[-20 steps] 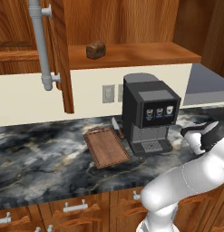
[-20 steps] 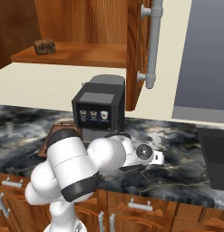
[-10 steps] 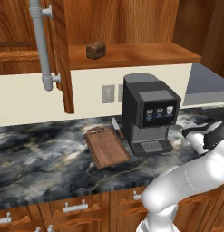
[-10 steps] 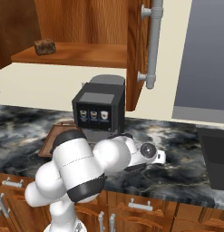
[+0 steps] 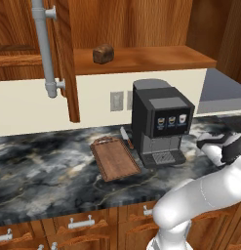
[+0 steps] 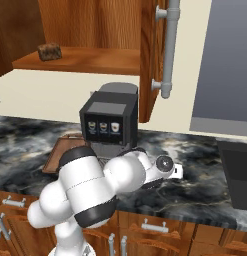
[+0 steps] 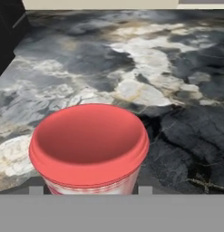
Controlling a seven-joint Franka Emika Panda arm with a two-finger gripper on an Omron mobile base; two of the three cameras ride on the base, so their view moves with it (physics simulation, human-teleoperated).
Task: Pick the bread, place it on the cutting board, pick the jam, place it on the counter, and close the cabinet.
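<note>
The jam (image 7: 89, 147) is seen close under the gripper (image 7: 90, 190), low over the counter (image 7: 177, 90) right of the coffee machine (image 5: 161, 122), apparently for setting down; whether the fingers grip it cannot be told.

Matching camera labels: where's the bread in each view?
Left base view: bread upper centre-left, on the wooden shelf, up and left of the coffee machine.
Right base view: bread upper left, at that shelf's left end.
Shared landmark: the black coffee machine on the counter below the shelf.
</note>
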